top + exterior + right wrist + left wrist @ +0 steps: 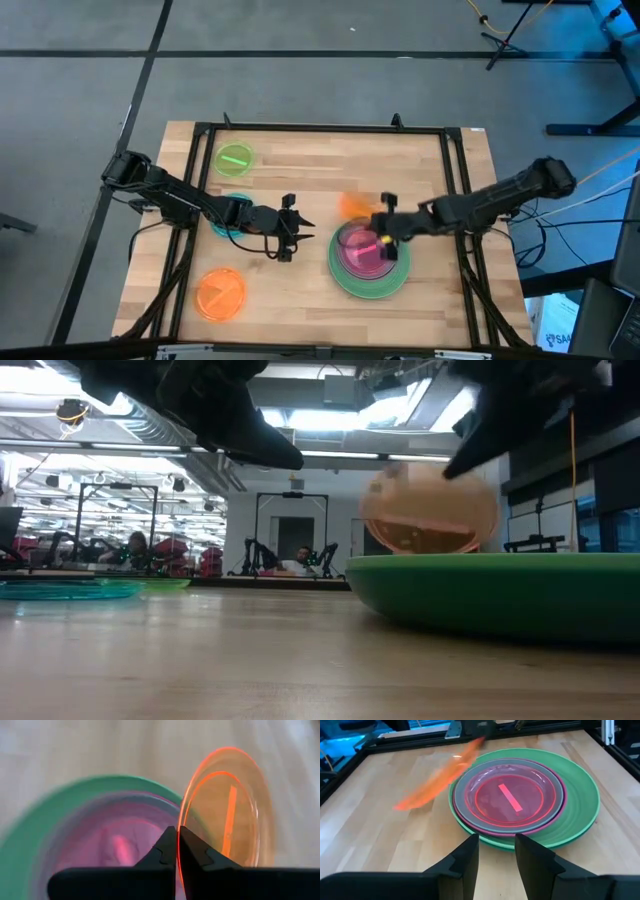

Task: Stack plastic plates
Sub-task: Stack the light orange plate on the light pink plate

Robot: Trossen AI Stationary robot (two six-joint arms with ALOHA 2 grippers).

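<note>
We are seeing the right gripper (177,851) pinching the orange plate (227,810) by its rim at frame centre, beside the green plate (369,275) stack; the left gripper (496,851) is hanging parted, empty.

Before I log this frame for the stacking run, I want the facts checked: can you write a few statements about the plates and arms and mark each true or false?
1. The right gripper pinches an orange plate by its rim. True.
2. That orange plate lies flat on the stack. False: it is tilted in the air beside the stack.
3. A pink plate sits on top of the stack, over a green plate. True.
4. The left gripper holds a plate. False: its fingers are open and hold nothing.
5. A second orange plate lies on the table. True.
</note>
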